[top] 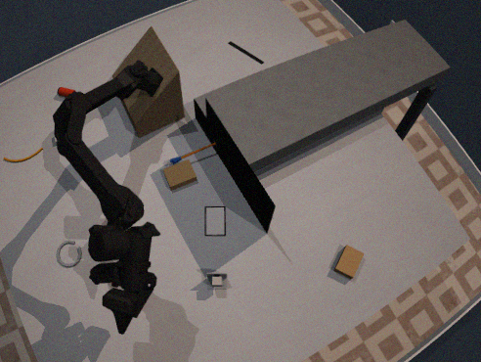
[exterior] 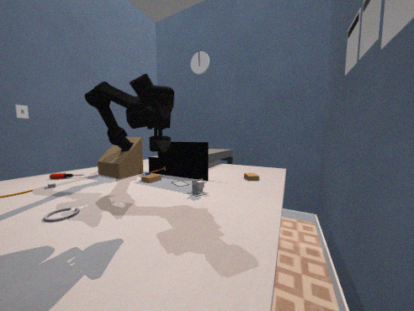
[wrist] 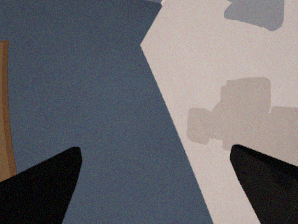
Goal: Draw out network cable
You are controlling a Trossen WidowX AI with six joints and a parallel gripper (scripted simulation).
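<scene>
The orange network cable (top: 200, 150) comes out of the black panel (top: 235, 161), and its blue plug (top: 176, 159) rests by a brown block (top: 180, 174). I cannot see the yellow band. The white rectangle (top: 215, 221) lies in front of the panel, with the small network jack (top: 216, 280) in front of it. My gripper (top: 122, 318) is open and empty, far from the plug, over the table's left front. In the side view the gripper (exterior: 160, 146) hangs well above the table. The wrist view shows the open fingers, with only wall and table between them.
A grey cover (top: 318, 88) runs back from the panel. My arm's base sits on a brown wedge (top: 147, 83). A grey ring (top: 68, 254), a red screwdriver (top: 65, 91), a loose orange cable piece (top: 18, 160) and a second brown block (top: 349, 261) lie around.
</scene>
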